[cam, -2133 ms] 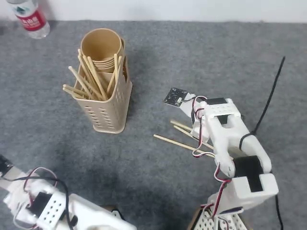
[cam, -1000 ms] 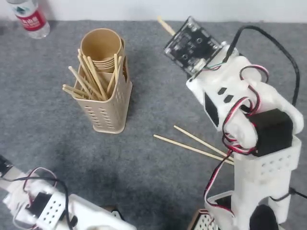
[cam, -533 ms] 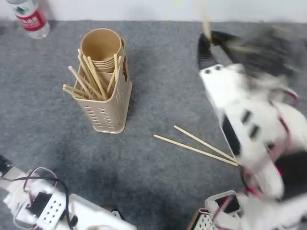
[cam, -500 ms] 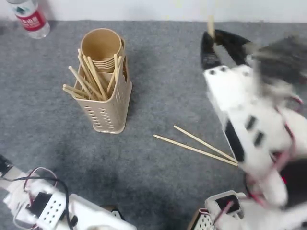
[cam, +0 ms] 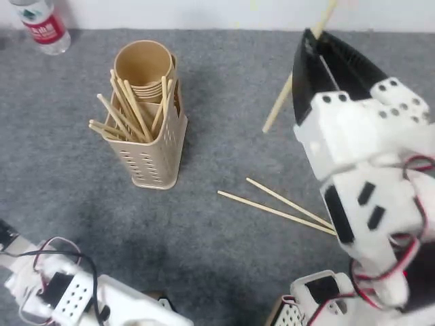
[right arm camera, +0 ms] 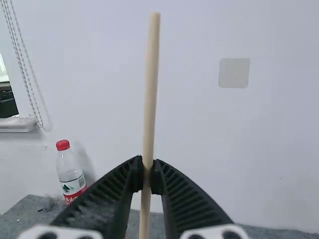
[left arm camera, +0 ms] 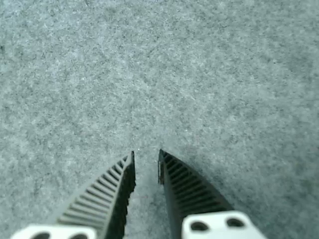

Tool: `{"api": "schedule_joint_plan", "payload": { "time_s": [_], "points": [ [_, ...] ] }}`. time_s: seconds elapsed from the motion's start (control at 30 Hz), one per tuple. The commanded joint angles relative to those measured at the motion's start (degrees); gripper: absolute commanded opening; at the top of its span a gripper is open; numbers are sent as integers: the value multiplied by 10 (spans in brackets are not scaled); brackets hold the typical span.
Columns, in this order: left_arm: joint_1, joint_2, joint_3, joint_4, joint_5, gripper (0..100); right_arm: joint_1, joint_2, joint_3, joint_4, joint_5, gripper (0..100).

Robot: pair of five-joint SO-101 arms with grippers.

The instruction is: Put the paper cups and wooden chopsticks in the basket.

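Closest to me, my left arm [cam: 68, 295] sits low at the near edge of the grey carpet [cam: 224, 265]. Its wrist camera looks straight down on that carpet, and the left gripper [left arm camera: 146, 154] has its jaws parted by a narrow gap with nothing between them.

A little farther out, two loose chopsticks [cam: 272, 212] lie flat on the carpet beside the base of my right arm [cam: 370, 204]. They run nearly side by side and draw together at the end nearest that arm.

Off to the other side stands the beige slotted basket [cam: 153, 159], upright and well apart from the loose pair. A stack of paper cups [cam: 139, 64] is nested in its far part, and a bundle of wooden chopsticks [cam: 126, 109] leans out of its near part, fanning away from the right arm.

Beyond the loose pair, the right gripper [right arm camera: 144, 172] is raised off the carpet and clamped on a single chopstick [cam: 279, 109]. The stick is pinched close to the jaw tips. One end pokes out past them toward the wall and the other slants down toward the carpet without touching it.

At the far edge, a water bottle with a red label [cam: 42, 24] stands in the corner against the white wall [right arm camera: 239, 139], which carries a small square plate [right arm camera: 234, 73].
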Motion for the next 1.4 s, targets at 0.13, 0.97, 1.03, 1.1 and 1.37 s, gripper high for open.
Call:
{"api": "schedule_joint_plan", "payload": {
  "time_s": [0.13,0.97,1.03,1.1,1.37],
  "points": [
    [-2,-5,-3,-11,-5,70,-137,34,95,-162,-14,7],
    [-2,-5,-3,-11,-5,70,-310,390,27,-240,108,8],
    [-2,-5,-3,-11,-5,70,-308,387,29,-255,111,8],
    [-2,-5,-3,-11,-5,70,-307,380,32,-259,111,8],
    [-2,-5,-3,-11,-5,70,-306,375,45,-254,112,8]
  ]
}}
